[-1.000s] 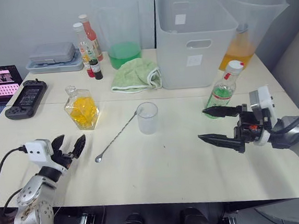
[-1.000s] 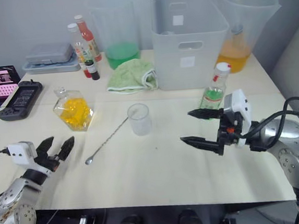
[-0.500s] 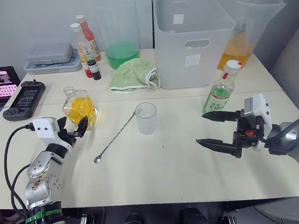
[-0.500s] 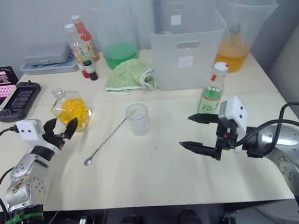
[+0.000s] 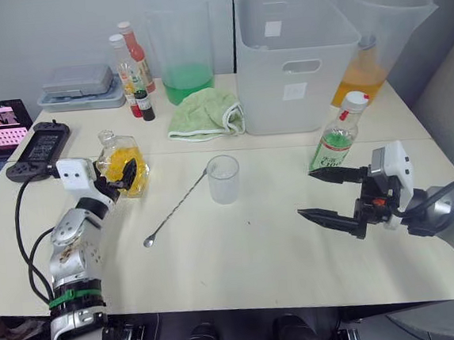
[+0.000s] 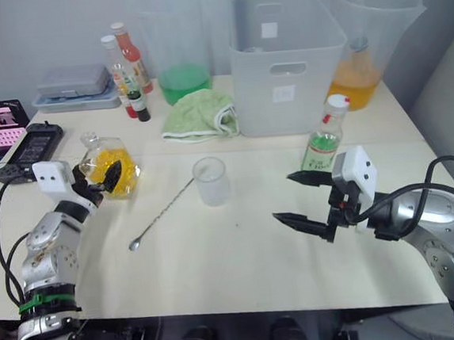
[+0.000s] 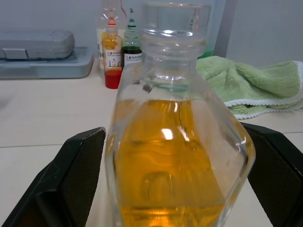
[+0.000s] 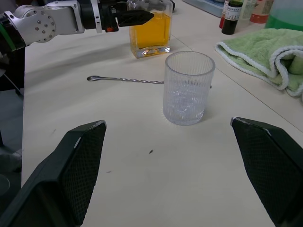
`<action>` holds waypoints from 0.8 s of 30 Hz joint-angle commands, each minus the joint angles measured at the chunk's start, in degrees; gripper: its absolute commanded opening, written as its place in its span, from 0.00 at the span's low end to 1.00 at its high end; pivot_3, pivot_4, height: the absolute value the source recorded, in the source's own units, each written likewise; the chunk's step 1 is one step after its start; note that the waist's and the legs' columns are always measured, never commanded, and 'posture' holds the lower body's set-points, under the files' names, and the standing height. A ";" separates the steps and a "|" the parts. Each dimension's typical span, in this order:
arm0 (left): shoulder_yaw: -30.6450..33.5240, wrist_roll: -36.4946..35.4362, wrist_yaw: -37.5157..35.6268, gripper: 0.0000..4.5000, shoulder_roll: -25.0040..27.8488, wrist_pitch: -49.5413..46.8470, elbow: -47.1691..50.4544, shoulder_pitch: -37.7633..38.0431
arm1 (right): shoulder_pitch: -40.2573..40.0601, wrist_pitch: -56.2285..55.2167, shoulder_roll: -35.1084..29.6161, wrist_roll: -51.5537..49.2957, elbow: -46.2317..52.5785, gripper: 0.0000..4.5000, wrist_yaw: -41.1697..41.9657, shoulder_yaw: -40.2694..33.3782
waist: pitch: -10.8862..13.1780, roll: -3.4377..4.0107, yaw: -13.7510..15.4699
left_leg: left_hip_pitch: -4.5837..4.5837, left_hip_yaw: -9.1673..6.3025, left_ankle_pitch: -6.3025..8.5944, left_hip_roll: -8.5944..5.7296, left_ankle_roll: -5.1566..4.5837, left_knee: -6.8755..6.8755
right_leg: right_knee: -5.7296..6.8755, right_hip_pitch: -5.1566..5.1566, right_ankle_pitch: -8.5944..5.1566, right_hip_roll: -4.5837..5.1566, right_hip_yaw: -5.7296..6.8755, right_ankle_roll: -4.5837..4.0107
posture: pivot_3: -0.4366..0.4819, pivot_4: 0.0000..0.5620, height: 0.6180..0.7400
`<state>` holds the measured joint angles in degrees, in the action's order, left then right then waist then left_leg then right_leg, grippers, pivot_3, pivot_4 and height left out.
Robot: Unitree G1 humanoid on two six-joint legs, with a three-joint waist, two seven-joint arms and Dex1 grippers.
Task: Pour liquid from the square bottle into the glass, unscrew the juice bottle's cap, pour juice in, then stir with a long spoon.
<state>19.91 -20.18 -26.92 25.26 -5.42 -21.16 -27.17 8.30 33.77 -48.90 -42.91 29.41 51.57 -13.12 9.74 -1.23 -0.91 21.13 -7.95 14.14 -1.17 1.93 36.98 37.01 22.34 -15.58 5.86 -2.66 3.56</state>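
square bottle (image 5: pixel 123 165): glass, amber-filled, at nine o'clock from the glass (image 5: pixel 224 178); likely heavy, slick, breakable. left gripper (image 5: pixel 115 180) straddled its flat sides, fingers spread, not gripping. right gripper (image 5: pixel 329 194) gaped, held nothing.

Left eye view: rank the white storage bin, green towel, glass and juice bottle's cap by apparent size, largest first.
1. White storage bin
2. Green towel
3. Glass
4. Juice bottle's cap

The gaps look wide enough that distance from the camera should not change the order.
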 commanded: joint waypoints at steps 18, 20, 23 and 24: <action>0.20 -2.36 -7.07 0.63 3.05 2.58 5.20 0.09 | 1.13 -0.07 -0.03 -0.83 2.47 1.00 -2.11 -0.49 | 0.06 -0.10 -0.07 | 0.10 -0.01 -0.01 0.00 0.01 0.00 | 0.00 0.11 0.01 0.01 0.00 0.01 | 0.48 0.27 1.00; 0.76 -5.49 -11.20 0.63 4.61 0.55 9.14 1.89 | 1.29 -0.14 0.04 -0.87 2.27 1.00 -1.95 -0.27 | 0.08 -0.13 -0.14 | 0.17 -0.01 -0.01 0.01 0.01 0.00 | 0.01 0.21 0.01 0.00 0.00 0.01 | 0.48 0.27 1.00; 1.02 -9.82 -17.67 0.63 7.58 -3.08 15.00 4.42 | 1.51 -0.15 0.15 -0.92 1.99 1.00 -1.73 0.03 | 0.10 -0.21 -0.13 | 0.52 -0.01 -0.01 0.01 0.01 0.01 | 0.08 0.61 0.02 0.00 0.00 -0.01 | 0.48 0.27 1.00; 1.06 -10.81 -19.12 0.63 8.30 -4.15 16.37 5.00 | 1.55 -0.17 0.17 -0.88 1.93 1.00 -1.71 0.10 | 0.11 -0.23 -0.14 | 0.76 -0.01 -0.05 0.02 0.07 0.06 | 0.12 0.83 0.02 0.00 0.00 -0.02 | 0.48 0.27 1.00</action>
<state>19.00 -26.97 -42.93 31.56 -10.27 -11.73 -20.22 8.97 33.78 -48.73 -43.11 30.37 49.75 -12.13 9.86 -1.46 -1.05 22.04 -7.99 14.04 -1.15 2.09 37.07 37.16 23.30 -15.55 5.85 -2.63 3.53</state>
